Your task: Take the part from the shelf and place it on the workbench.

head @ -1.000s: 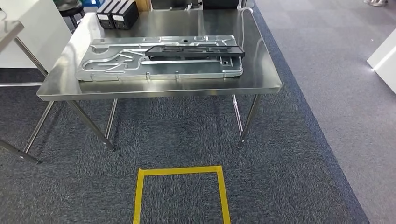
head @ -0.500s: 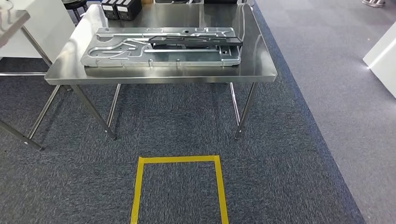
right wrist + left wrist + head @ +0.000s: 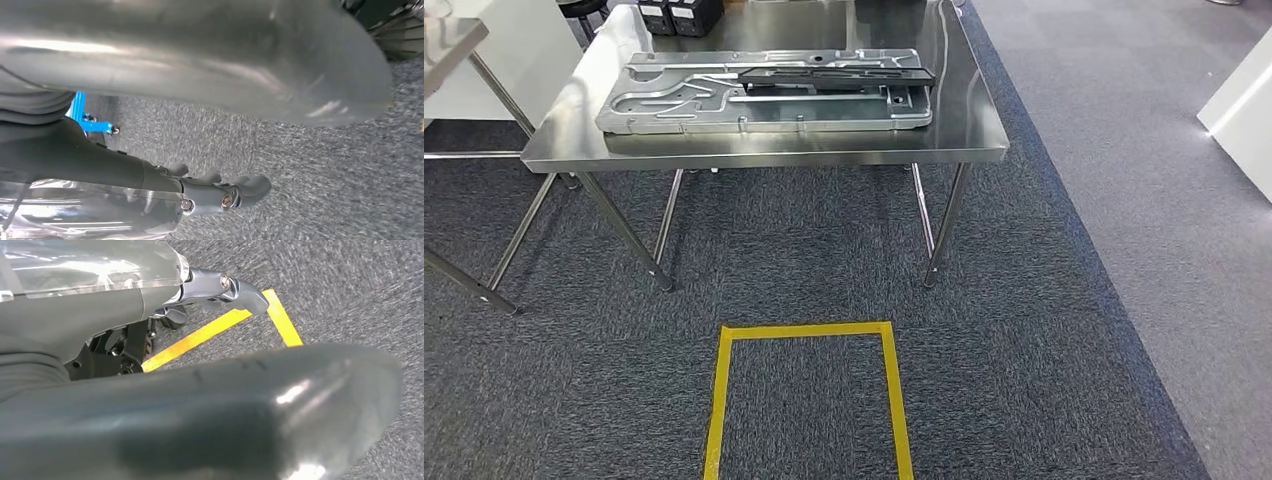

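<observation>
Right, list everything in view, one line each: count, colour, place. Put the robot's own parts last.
steel workbench: one, silver, middle of the head view, on thin legs.
metal plate part: one, silver, flat along the workbench top.
black part: one, black, long and narrow, lying on the metal plate part toward its right end.
black boxes: two at least, black with pale labels, far left corner of the workbench.
second table: one, silver, at the left edge.
tape square: one, yellow, on the carpet in front of the workbench.
carpet: dark grey-blue; a lighter grey strip to the right.
white unit: one, right edge.
left hand: grey, above the tape, holds nothing.
right hand: grey, above carpet, holds nothing.
</observation>
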`<control>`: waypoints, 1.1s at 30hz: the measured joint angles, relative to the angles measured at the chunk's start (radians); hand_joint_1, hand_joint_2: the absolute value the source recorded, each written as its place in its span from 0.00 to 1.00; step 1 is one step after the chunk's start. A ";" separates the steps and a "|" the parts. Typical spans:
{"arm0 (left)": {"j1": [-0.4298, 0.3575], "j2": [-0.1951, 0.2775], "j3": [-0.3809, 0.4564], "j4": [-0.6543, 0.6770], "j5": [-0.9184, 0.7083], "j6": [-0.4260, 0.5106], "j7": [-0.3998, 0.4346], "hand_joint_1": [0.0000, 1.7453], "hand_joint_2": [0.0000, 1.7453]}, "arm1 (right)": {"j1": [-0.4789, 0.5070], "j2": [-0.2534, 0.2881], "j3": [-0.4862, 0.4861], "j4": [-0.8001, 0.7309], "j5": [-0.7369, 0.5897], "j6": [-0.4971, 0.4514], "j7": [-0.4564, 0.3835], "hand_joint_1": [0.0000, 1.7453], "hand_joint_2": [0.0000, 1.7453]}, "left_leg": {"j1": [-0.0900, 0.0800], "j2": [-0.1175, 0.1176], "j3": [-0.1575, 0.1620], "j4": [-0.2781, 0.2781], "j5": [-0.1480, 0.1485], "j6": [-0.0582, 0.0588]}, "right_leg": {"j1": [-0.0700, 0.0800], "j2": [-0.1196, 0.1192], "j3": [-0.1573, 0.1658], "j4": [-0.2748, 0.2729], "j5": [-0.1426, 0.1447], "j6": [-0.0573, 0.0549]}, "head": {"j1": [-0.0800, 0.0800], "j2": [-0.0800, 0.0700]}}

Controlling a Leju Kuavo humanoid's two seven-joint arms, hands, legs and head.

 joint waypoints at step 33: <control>0.004 0.020 -0.050 0.000 0.000 0.019 0.054 0.00 1.00 | 0.000 0.000 -0.031 0.000 -0.133 0.034 0.053 0.00 1.00 | 0.002 -0.008 -0.028 0.017 0.006 0.014 | 0.004 0.002 -0.025 0.000 0.025 0.013 | 0.000 0.000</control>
